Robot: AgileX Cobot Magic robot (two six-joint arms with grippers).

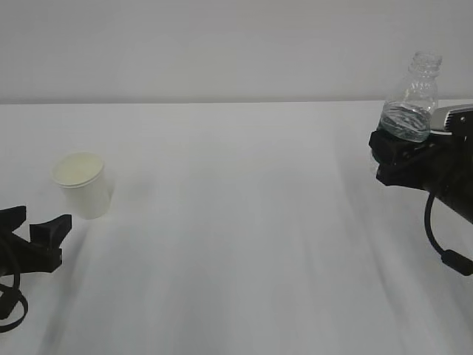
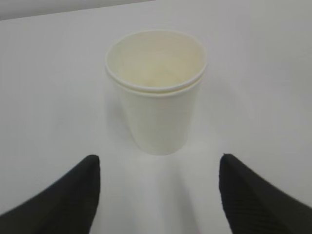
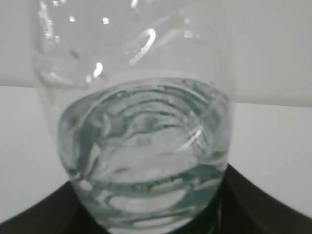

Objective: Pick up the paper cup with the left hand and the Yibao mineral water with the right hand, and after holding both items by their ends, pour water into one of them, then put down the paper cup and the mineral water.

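The white paper cup (image 1: 83,183) stands upright on the white table at the left; the left wrist view shows it (image 2: 157,92) empty, straight ahead of the jaws. My left gripper (image 1: 37,233) is open, low at the table, a short way in front of the cup and not touching it; its black fingertips (image 2: 80,195) show at both lower corners. My right gripper (image 1: 399,151) is shut on the lower body of the Yibao mineral water bottle (image 1: 411,100) and holds it raised at the right, neck up, tilted slightly. The bottle (image 3: 141,131) fills the right wrist view, partly full of water. Its green label is hidden.
The white table (image 1: 244,244) runs to a pale wall at the back. A black cable (image 1: 443,244) hangs under the right arm. A cable loop (image 1: 11,303) lies by the left arm.
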